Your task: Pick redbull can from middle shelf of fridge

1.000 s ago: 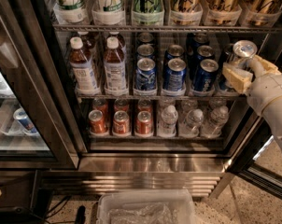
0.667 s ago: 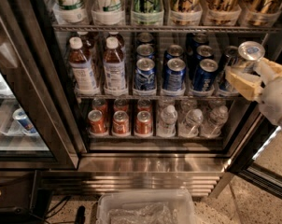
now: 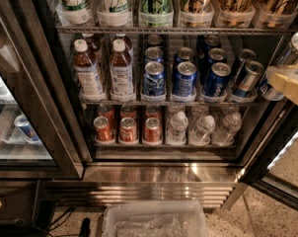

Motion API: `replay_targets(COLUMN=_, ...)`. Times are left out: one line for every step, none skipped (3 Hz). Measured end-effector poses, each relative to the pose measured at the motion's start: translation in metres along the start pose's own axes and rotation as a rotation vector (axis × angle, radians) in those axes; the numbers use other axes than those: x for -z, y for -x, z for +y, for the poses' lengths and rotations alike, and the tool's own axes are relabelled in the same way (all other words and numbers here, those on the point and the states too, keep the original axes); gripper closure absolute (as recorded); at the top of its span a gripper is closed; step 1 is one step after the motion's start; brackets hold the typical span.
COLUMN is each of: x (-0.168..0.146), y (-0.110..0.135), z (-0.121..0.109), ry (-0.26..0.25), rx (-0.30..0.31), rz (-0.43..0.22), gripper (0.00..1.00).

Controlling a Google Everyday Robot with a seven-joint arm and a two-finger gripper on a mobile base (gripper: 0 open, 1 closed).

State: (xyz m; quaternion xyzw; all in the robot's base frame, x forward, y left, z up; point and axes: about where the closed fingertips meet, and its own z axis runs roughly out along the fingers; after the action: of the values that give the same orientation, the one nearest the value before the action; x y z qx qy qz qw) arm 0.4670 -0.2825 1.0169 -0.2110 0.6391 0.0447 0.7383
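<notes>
The fridge (image 3: 159,174) stands open in front of me. My gripper (image 3: 286,79) is at the right edge of the view, level with the right end of the middle shelf (image 3: 159,102). It is shut on the redbull can (image 3: 293,53), which is tilted with its silver top up and to the right. One tan finger (image 3: 291,85) lies across the can's lower body. Two more slim silver-and-blue cans (image 3: 245,78) lean on the shelf just left of the held can. The arm is out of view.
The middle shelf holds brown white-capped bottles (image 3: 87,73) and wide dark-blue cans (image 3: 184,79). Below are orange-red cans (image 3: 128,129) and clear bottles (image 3: 202,130); above, tall colourful cans (image 3: 156,1). A clear plastic bin (image 3: 154,221) sits on the floor. The door (image 3: 282,181) hangs open at right.
My gripper has moved right and slightly outward from the shelf's right end with the redbull can in it, now mostly past the frame edge. The view of the shelves has stayed the same.
</notes>
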Motion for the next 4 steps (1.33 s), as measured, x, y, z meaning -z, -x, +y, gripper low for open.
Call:
replay_targets(x=-0.001, y=-0.001, z=0.022, ry=0.082, rx=0.002, rz=0.008, gripper=1.00)
replay_targets(x=-0.022, y=0.002, z=0.059, ry=0.187, rx=0.006, rz=-0.019, gripper=1.00)
replay_targets(x=-0.047, y=0.001, z=0.124, ry=0.347, rx=-0.016, rz=-0.041, gripper=1.00)
replay_targets(x=-0.052, y=-0.003, z=0.165, ry=0.466, rx=-0.029, rz=-0.044, gripper=1.00)
